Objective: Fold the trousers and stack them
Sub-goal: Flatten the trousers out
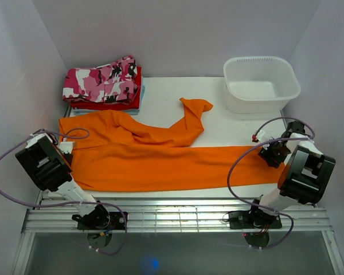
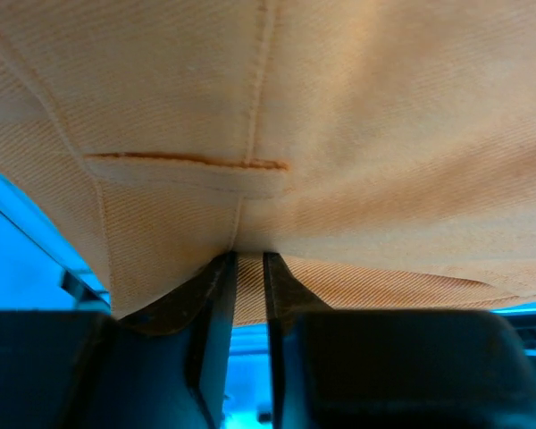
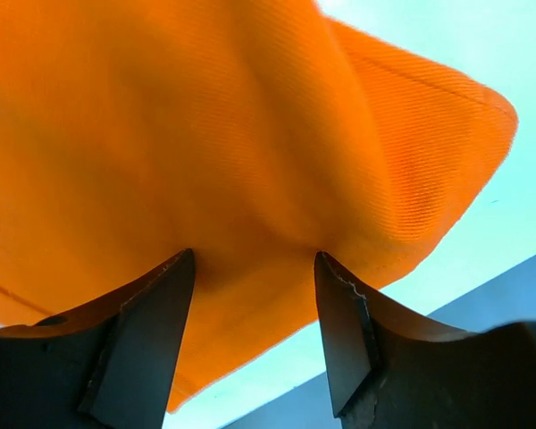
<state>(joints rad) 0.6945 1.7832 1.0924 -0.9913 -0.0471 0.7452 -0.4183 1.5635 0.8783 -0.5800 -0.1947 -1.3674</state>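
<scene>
In the top view, the orange twill trousers (image 1: pixel 160 163) lie spread across the white table (image 1: pixel 163 94). 1 leg runs flat from left to right, and the other is bent back toward the middle rear. The left gripper (image 1: pixel 66 150) sits at the waist end and the right gripper (image 1: pixel 271 153) at the hem end. A folded pile topped by pink camouflage trousers (image 1: pixel 103 80) lies at the rear left. A white plastic tub (image 1: pixel 258 98) stands at the rear right.

In the left wrist view, the left gripper (image 2: pixel 248 261) has its jaws almost together, pinching nothing, over the orange cloth (image 2: pixel 339 134) below a pocket slit (image 2: pixel 188 161).

In the right wrist view, the right gripper (image 3: pixel 255 264) has its jaws well apart. The hem corner (image 3: pixel 411 152) spreads beyond them, and cloth bulges between the 2 tips.
</scene>
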